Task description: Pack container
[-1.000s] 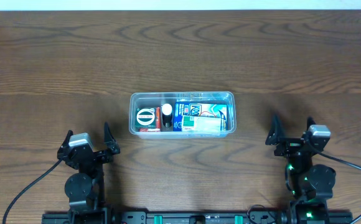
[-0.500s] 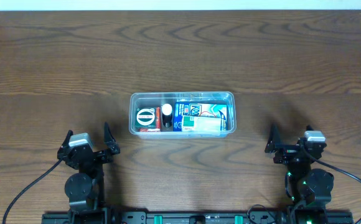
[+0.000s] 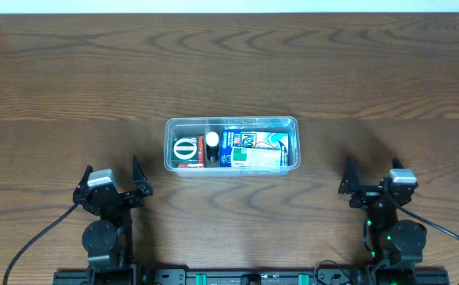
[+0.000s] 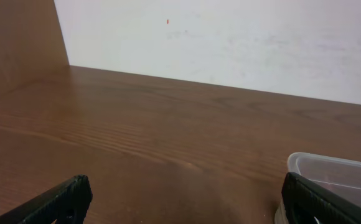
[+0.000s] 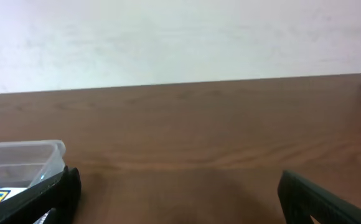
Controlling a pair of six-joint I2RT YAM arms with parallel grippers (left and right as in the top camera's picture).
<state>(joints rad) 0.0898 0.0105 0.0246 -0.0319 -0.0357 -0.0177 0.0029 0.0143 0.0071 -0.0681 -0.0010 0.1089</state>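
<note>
Since the earlier frames the right gripper [image 3: 370,170] has drawn back a little toward the lower edge of the overhead view, while the left gripper [image 3: 112,168] sits where it was. Both claws are spread wide and hold nothing. In each wrist view the dark fingertips frame only bare wood: the left pair [image 4: 190,199] with a rounded corner of the container [image 4: 333,169] just inside the right finger, the right pair [image 5: 180,196] with the tub's other end [image 5: 25,154] by its left finger.

The container [image 3: 232,120] lies in the middle of the overhead frame, long side running left to right, above and between the two grippers and touching neither. It is clear plastic with rounded corners and a raised rim. Inside, from left to right, are a dark green and red packet [image 3: 185,150] with a round white emblem, a small dark item with a white cap [image 3: 211,145], and a blue-and-white packet [image 3: 255,149] filling the right half.

Around it the wood-grain table [image 3: 229,63] is open on every side, widest across the upper half. A white wall [image 4: 230,37] meets the table's far edge at the top of the frame.
</note>
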